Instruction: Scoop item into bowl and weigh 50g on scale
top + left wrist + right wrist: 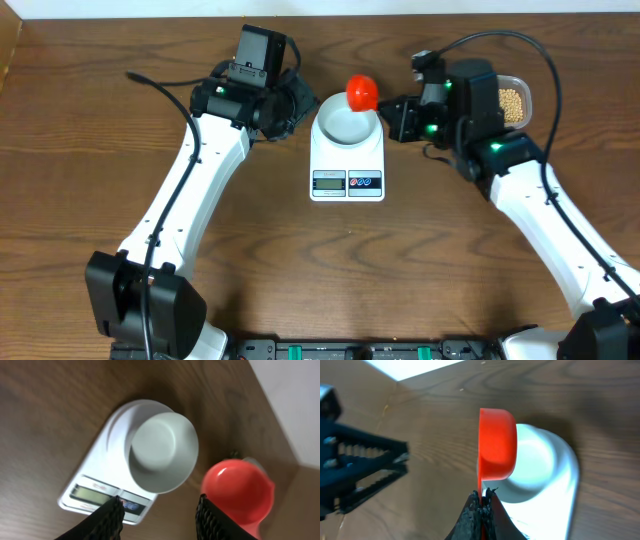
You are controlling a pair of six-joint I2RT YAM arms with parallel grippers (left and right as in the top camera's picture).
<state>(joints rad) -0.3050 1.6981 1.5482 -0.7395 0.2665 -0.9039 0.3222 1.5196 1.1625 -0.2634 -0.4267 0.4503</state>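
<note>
Over bowl (343,126) rim: red scoop (362,93).

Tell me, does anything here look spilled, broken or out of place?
Nothing looks spilled or broken. The bowl sits squarely on the scale and looks empty. One oddity: the right gripper holds the red scoop turned on its side by the bowl's rim.

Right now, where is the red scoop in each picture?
Overhead: red scoop top centre, at the bowl's far rim.
Left wrist: red scoop lower right, beside the bowl.
Right wrist: red scoop centre, tipped sideways, overlapping the bowl's left edge.
Shared landmark: the pale bowl sitting on the white scale.
</note>
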